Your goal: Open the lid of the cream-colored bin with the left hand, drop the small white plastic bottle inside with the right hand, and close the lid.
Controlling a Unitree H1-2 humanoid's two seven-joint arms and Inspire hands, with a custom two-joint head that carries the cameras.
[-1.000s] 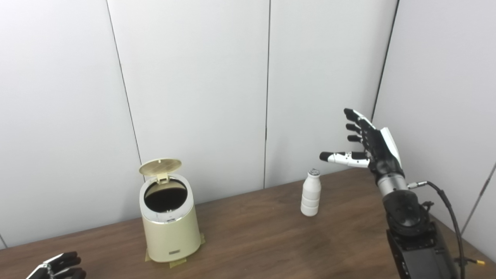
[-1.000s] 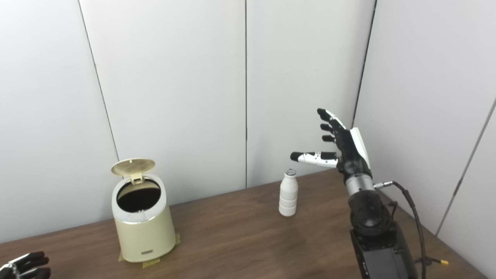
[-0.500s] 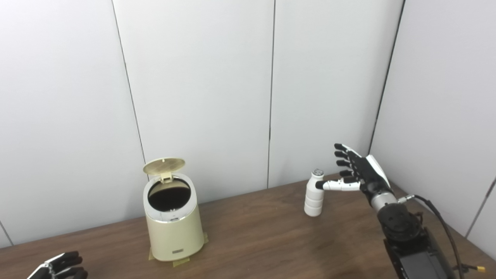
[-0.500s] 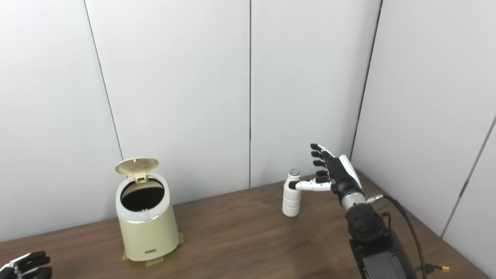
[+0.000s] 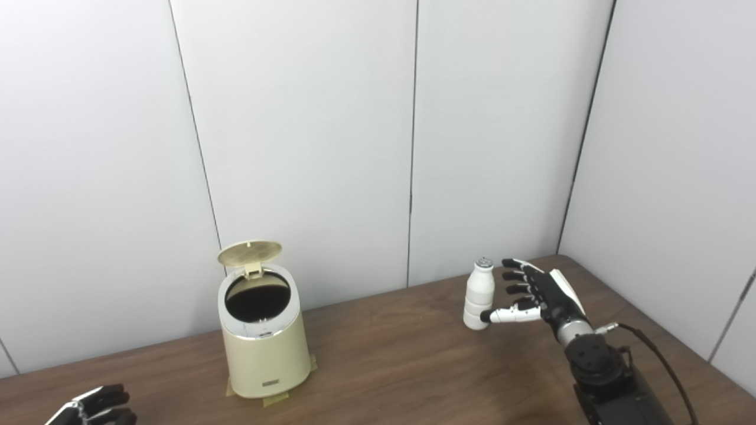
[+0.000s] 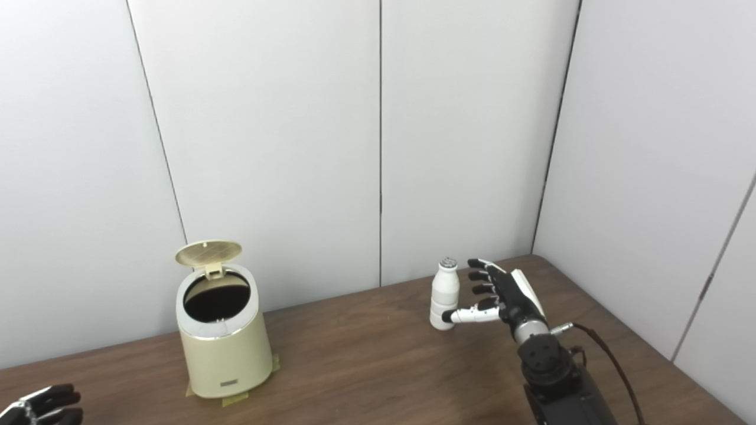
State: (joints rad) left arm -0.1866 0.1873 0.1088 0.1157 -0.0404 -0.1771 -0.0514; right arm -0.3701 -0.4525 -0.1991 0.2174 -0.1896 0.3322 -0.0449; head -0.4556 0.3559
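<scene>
The fingers (image 5: pixel 515 275) of the right hand (image 5: pixel 540 292) are spread apart and grasp nothing: the dark ones fan out just to the right of the small white plastic bottle (image 5: pixel 478 293), level with its upper half, and the white thumb (image 5: pixel 507 316) reaches leftward so that its black tip lies against or just in front of the bottle's base. Whether the tip actually touches the bottle cannot be told from either view. The palm faces the bottle, and the black forearm runs down to the lower right edge of the picture, with a thin cable (image 5: pixel 658 360) looping off the wrist.

The bottle stands upright on the brown wooden bench (image 5: pixel 401 366), toward its far right part, near the back wall, its cap on top.

Well apart from it, on the left half of the bench, stands the cream-colored bin (image 5: pixel 262 338). Its round lid (image 5: pixel 249 252) is swung up on the rear hinge and stands open, showing the dark inside under a silver rim. Bits of tan tape (image 5: pixel 273 399) stick out from under the bin's base.

The left hand (image 6: pixel 36 405) shows only at the bottom left corner, low over the near edge of the bench and far from the bin. Its dark fingers are parted and hold nothing, though most of the hand is cut off by the frame.

Plain white wall panels (image 5: pixel 307 130) close the scene behind and to the right.
</scene>
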